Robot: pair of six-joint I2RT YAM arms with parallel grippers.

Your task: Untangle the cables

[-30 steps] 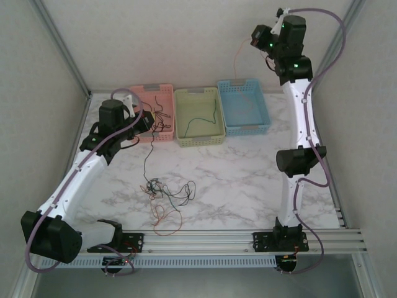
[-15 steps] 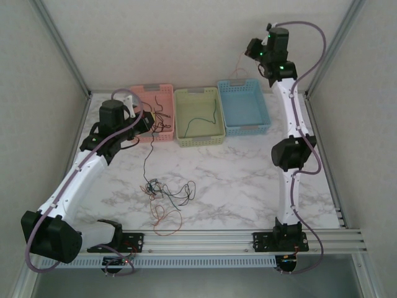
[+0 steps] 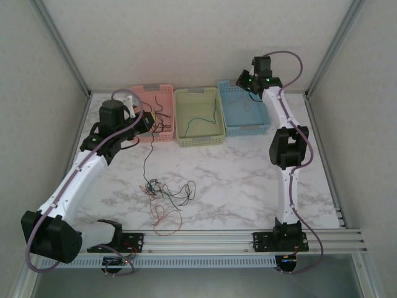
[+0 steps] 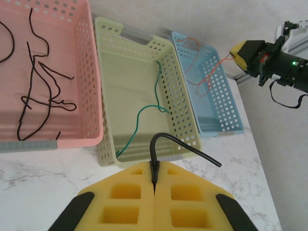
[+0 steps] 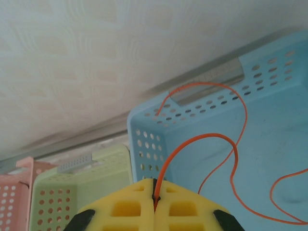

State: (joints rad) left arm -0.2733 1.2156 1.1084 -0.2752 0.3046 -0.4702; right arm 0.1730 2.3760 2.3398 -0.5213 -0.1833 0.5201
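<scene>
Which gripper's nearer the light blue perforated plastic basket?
Right. The right gripper hangs over the far end of the light blue perforated plastic basket, pinching a thin orange wire. The left gripper is by the pink plastic basket, pinching a thin black wire.

Left of the green basket (image 4: 180, 103), the pink basket (image 4: 89, 77) is cut off by the top and left edges of my left wrist view, and the black wire's (image 4: 192, 151) end sticks out of my left claw (image 4: 154, 175). Right of the green basket, the orange wire (image 5: 207, 136) runs off the edge of my right wrist view. From above, the tangle (image 3: 164, 195) in front of the green basket is too fine to tell strand from strand.
</scene>
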